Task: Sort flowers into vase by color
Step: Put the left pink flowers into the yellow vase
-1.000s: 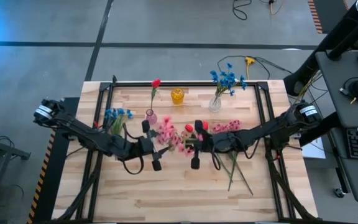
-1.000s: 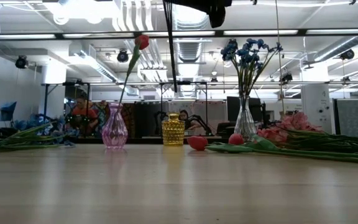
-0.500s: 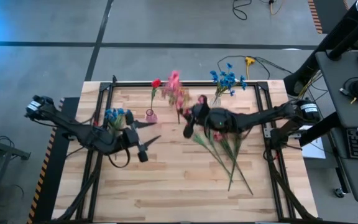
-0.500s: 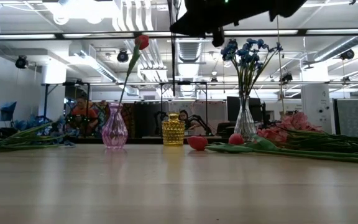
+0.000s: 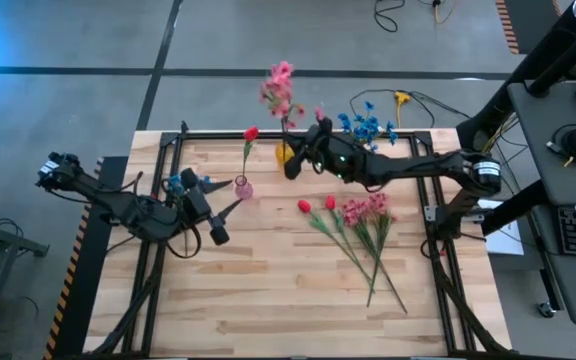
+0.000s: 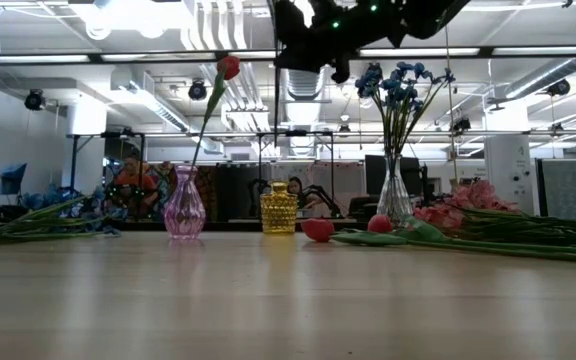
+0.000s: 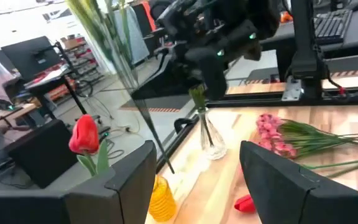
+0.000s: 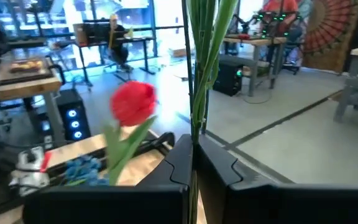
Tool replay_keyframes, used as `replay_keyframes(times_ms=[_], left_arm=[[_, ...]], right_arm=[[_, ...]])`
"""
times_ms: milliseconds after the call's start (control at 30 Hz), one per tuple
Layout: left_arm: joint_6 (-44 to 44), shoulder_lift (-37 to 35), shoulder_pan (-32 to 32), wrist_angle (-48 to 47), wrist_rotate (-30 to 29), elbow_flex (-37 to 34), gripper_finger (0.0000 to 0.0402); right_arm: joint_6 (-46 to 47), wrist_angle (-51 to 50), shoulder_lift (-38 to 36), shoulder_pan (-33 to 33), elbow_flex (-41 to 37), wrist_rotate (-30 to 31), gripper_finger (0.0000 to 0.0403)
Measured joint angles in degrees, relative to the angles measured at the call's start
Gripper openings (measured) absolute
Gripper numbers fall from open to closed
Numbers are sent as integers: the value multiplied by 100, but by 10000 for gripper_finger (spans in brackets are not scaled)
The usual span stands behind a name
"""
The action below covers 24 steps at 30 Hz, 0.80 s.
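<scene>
From my left, the left gripper [image 5: 224,196] hangs with jaws released near the pink vase [image 5: 242,187], then my right gripper [image 5: 290,163], jaws clenched on pink flowers [image 5: 279,88], above the yellow vase [image 6: 278,209].

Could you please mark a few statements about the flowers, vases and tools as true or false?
1. The right tool is shut on a pink flower held above the yellow vase. True.
2. The pink vase holds a blue flower. False: it holds a red tulip.
3. The left tool holds a flower. False: it is open and holds nothing.
4. Blue flowers stand in the clear vase. True.
5. The yellow vase already holds pink flowers. False: it holds none in the low view.
</scene>
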Motion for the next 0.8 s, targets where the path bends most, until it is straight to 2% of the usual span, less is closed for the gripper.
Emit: replay_keyframes(times_ms=[300,800], left_arm=[[180,8,-4,-43,-90,0,214],[234,13,-4,-46,-96,0,214]], right_arm=[[-174,271,628,-274,281,249,9],[-256,330,959,-696,553,417,9]])
